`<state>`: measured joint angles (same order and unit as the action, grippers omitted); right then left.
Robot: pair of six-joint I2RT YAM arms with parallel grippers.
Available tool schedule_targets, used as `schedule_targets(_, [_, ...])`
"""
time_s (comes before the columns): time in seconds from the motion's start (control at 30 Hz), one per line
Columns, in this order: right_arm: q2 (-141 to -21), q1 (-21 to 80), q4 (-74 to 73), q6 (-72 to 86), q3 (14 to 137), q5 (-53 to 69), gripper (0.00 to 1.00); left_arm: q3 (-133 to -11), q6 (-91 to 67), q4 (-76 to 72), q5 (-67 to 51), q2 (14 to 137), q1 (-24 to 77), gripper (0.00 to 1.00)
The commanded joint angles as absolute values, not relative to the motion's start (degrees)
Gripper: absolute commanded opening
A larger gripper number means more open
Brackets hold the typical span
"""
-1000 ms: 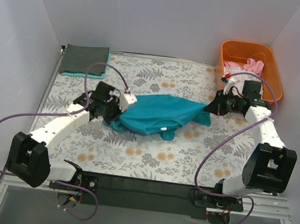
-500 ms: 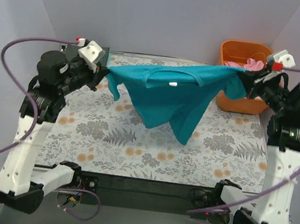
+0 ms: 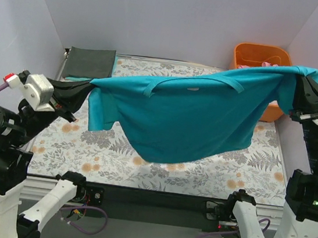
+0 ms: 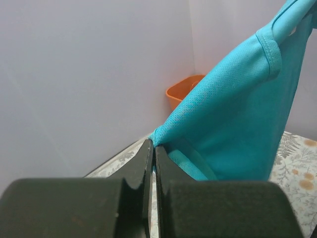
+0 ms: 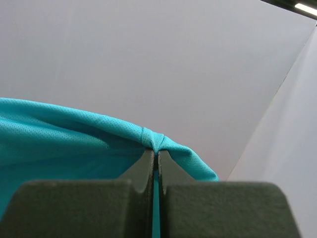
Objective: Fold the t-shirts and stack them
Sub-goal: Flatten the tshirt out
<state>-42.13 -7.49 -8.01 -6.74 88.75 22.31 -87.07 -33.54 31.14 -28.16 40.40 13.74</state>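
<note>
Teal shirt [image 3: 194, 118] spread aloft; grey shirt [image 3: 90, 63] folded.

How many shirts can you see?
3 clearly: the teal t-shirt held up in the air, the dark grey t-shirt folded at the far-left corner, and a folded teal one showing under it. The orange tub may hide more.

hanging t-shirt [image 3: 194, 118] stretched left to right in the air above the table covering [image 3: 114, 148], not touching it. its left end is pinched between the closed fingers of the left gripper [image 3: 86, 90] at the left side. its right end is pinched the same way in the right gripper [image 3: 300, 79] at the right side, farther back than the left end. two folded t-shirts lie flat on the covering in the far-left corner, behind the left gripper. tub [image 3: 262, 48] sits at the far-right corner, behind the hanging t-shirt's right end and partly hidden by it. a bit of cloth [image 3: 266, 64] shows inside the tub.
</note>
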Motion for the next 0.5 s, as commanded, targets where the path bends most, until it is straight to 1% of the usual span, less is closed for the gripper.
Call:
schedule_targets(0.0, [-49.29,-7.65,-3.52,-7.12,89.74,19.76,0.01,-86.05,-36.82,34.01,-22.96,45.78,13.8,0.0])
schedule_targets(0.07, [-53.85,-7.73,-2.55,-5.98,89.56,22.84,0.01,-84.65,-37.44,34.1,-19.53,47.63,13.8,0.0])
schedule_targets(0.1, [-55.36,-7.73,-1.85,-5.19,88.69,26.51,0.01,-84.38,-37.79,34.36,-17.95,50.25,13.8,0.0])
schedule_targets(0.13, [-57.02,-7.73,-0.63,-4.32,87.99,28.46,0.01,-83.85,-37.88,34.89,-13.75,51.49,13.8,0.0])
schedule_targets(0.17, [-60.26,-6.95,-0.62,-2.65,87.11,30.48,0.01,-82.02,-37.88,34.81,-11.97,52.63,13.71,0.0])
schedule_targets(0.23, [-63.62,-4.32,-0.7,-2.81,84.56,29.45,0.01,-78.85,-37.18,34.11,-9.07,55.8,13.71,0.0])
schedule_targets(0.27, [-66.42,-2.65,-0.88,-5.94,83.51,28.31,0.01,-77.36,-37.26,33.84,-8.62,56.94,13.71,0.0])
schedule_targets(0.3, [-67.75,1.71,-0.88,-7.72,80.28,25.17,0.01,-73.6,-37.44,33.58,-8.35,58.0,13.71,0.0])
schedule_targets(0.33, [-68.98,3.58,-0.79,-9.47,78.77,23.92,0.01,-71.74,-37.62,32.44,-7.91,60.27,13.71,0.0])
schedule_targets(0.37, [-72.04,7.17,-0.53,-11.49,77.36,23.38,0.01,-69.63,-38.14,31.91,-6.52,61.6,13.62,0.0])
schedule_targets(0.4, [-73.98,8.77,-0.53,-13.78,76.13,21.55,0.01,-66.13,-38.75,31.12,-5.72,62.83,13.45,0.0])
schedule_targets(0.47, [-81.45,12.63,0.95,-15.11,75.23,19.35,0.01,-63.12,-39.55,28.66,-4.41,67.31,12.14,0.0])
